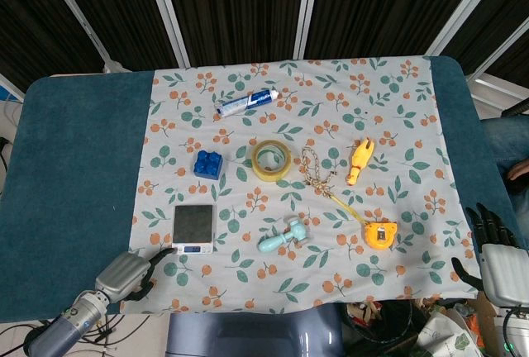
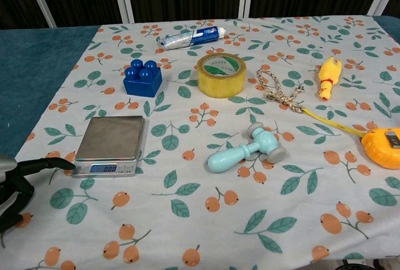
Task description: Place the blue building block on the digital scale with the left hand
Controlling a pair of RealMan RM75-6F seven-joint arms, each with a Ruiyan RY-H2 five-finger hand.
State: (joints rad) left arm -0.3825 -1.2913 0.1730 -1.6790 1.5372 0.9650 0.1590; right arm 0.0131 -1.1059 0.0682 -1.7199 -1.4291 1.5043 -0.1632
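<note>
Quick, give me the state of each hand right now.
Left hand: open, holding nothing, fingers spread beside the scale.
Right hand: open, holding nothing, at the table's near right edge.

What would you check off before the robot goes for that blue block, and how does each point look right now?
1. Blue building block sits free on the cloth, nothing on it or touching it: ok.
2. Digital scale platform is bare: ok.
3. Scale display is lit; the reading is too small to be sure of: cannot tell.
4. Left hand holds nothing, its fingers apart, one fingertip at the scale's near left corner: ok.
5. Straight path from the left hand to the block passes over the scale, so the hand should probably rise first: not ok.
6. Right hand is off the cloth at the table's right edge, away from the block: ok.
</note>
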